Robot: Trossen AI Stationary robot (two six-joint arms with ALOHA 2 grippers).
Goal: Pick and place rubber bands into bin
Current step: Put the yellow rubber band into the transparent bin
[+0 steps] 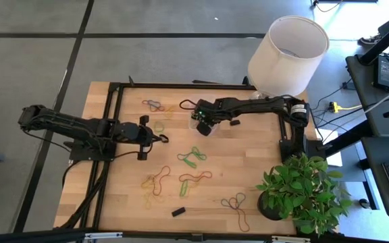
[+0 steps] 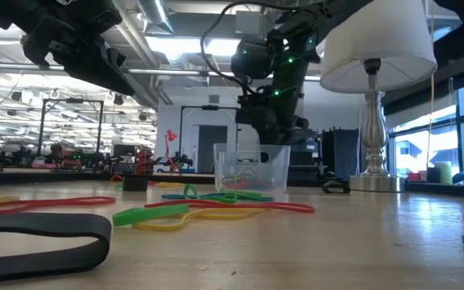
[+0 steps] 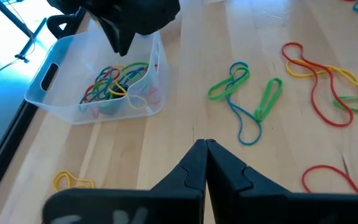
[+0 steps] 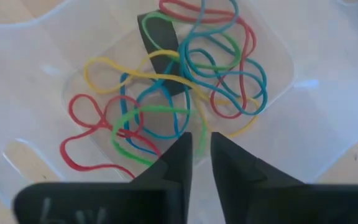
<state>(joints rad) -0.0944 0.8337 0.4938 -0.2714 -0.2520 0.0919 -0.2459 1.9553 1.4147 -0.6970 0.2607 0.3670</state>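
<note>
My right tool (image 4: 196,144), slightly spread and empty, hangs over the bin (image 3: 55,99); descending could nudge it. Left tool (image 3: 205,149) pressed together.

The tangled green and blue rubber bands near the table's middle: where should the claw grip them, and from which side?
Grip the bunched spot where the green and blue rubber bands overlap, coming straight down from above. They lie flat on the light wooden tabletop, so a sideways approach would probably find nothing to pinch.
</note>
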